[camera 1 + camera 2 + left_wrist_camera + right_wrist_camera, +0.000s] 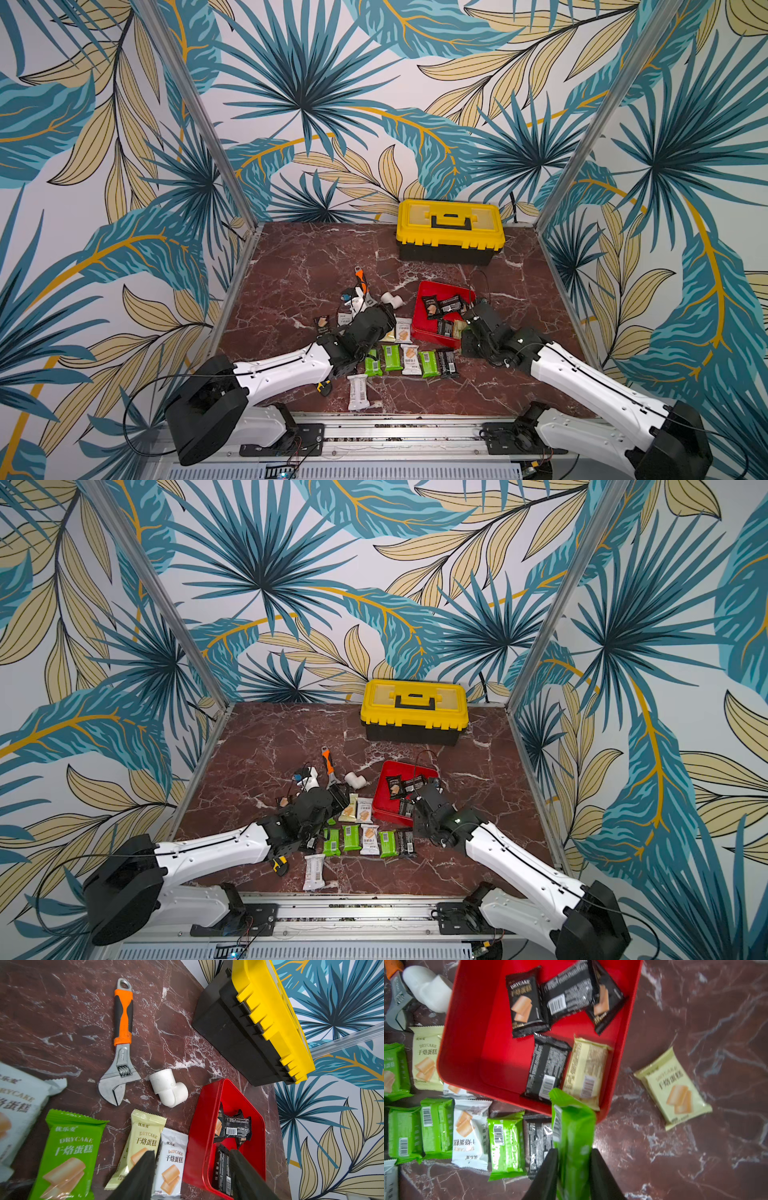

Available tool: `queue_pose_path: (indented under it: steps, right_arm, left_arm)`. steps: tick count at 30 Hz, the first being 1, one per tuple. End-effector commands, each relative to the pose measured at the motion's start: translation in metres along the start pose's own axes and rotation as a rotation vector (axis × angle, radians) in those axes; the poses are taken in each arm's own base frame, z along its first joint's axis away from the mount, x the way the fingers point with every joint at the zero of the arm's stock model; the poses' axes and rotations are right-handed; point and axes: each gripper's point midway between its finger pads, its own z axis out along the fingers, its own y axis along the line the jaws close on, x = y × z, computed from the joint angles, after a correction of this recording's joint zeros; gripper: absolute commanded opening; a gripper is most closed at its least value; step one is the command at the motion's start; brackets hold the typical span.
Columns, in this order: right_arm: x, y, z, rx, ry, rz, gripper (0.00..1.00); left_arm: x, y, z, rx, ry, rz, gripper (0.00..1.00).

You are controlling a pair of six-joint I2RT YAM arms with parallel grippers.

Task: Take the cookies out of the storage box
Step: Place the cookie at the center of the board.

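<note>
The right gripper (574, 1153) is clamped on a green packet (572, 1122) at the rim of the storage box (467, 1032), five cookies (527, 1001) lying inside it and rows of others just beside it.

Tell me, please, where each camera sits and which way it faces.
In a top view: high behind the robot, facing toolbox and back wall; left arm, right arm show.
In a top view: alongside, facing likewise, storage box central; both arms show.
Left wrist: on the left arm, past the open left gripper toward wrench and pipe elbow.
Right wrist: looking down into the storage box; right gripper grips a green packet.
Shared: both wrist views show storage box and pipe elbow.
</note>
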Motion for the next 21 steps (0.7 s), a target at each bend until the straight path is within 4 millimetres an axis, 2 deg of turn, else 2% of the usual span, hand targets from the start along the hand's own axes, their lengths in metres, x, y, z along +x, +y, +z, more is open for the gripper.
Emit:
queue_pose_path:
  steps: [1, 6, 12, 17, 21]
  right_arm:
    - [0.032, -0.015, 0.004, 0.023, 0.089, 0.14, 0.3]
    - [0.047, -0.028, 0.013, 0.072, 0.114, 0.18, 0.3]
    - [0.045, -0.035, 0.017, 0.111, 0.089, 0.181, 0.31]
    - [0.041, -0.036, 0.008, 0.099, 0.061, 0.216, 0.49]
    - [0.029, -0.036, -0.008, 0.067, 0.002, 0.232, 0.53]
  left_arm:
    - [0.0, -0.004, 0.003, 0.018, 0.004, -0.003, 0.62]
    - [0.003, -0.006, 0.005, 0.025, 0.017, -0.009, 0.61]
    - [0.004, -0.007, 0.006, 0.027, 0.023, -0.007, 0.61]
    - [0.003, -0.008, 0.006, 0.029, 0.02, -0.006, 0.61]
    - [0.004, -0.009, 0.006, 0.028, 0.022, -0.004, 0.62]
